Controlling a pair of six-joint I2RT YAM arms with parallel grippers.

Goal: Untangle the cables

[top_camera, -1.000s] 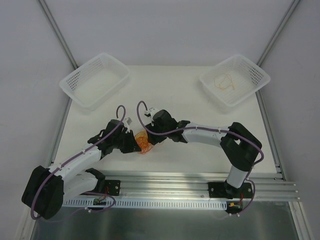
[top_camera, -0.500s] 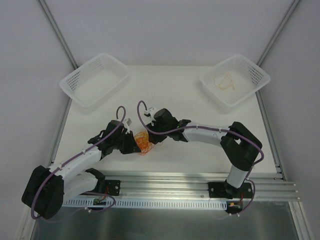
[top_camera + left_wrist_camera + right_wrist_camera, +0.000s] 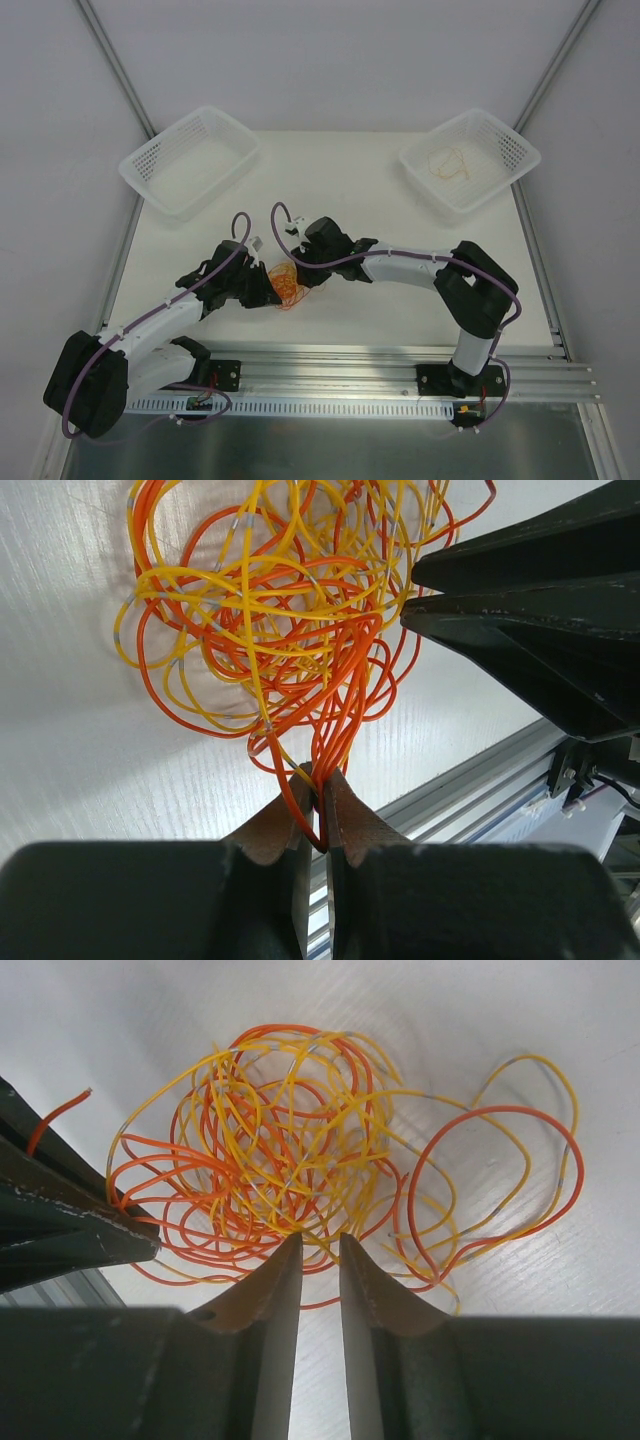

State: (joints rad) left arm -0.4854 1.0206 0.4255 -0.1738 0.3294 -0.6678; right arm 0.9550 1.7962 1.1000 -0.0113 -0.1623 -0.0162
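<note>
Both grippers meet at the tangle of cables point(image 3: 285, 285) on the table point(image 3: 400, 310), just ahead of the two arm bases.

In the left wrist view we see the left gripper point(image 3: 320, 780) pinched tight on a bundle of orange strands at the near edge of the cables point(image 3: 270, 620), with the rest of the knot fanning out beyond its tips. In the right wrist view the right gripper point(image 3: 320, 1240) stands at a narrow gap, its tips touching the edge of the orange and yellow loops point(image 3: 300, 1150); we see no strand clamped between them. From above, the left gripper point(image 3: 268, 288) and right gripper point(image 3: 300, 272) flank the tangle closely. A single yellow cable point(image 3: 447, 163) lies in the right basket point(image 3: 510, 150), well apart; the left basket point(image 3: 190, 160) sits at the far left corner.
</note>
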